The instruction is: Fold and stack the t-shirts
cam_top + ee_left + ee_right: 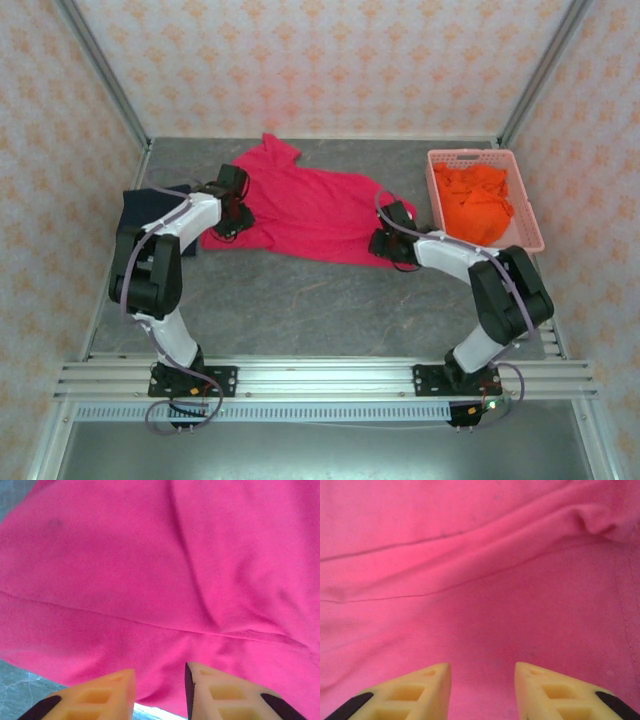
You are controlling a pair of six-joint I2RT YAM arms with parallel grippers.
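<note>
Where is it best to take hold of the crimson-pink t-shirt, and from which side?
Likely pinch the crimson-pink t-shirt at the two ends of its near edge, coming from above: it lies spread flat, so only edges lift easily.

Overhead, the left arm point(160, 270) and right arm point(500, 290) match: chunky black joint housings, white link shells, grey cables looping alongside. Black base plates point(195, 380) sit at six o'clock. Up close, the left gripper point(160, 672) has orange-yellow wedge fingers with rectangular pockets and black backing. The right gripper point(482, 667) is paler yellow, same shape.
</note>
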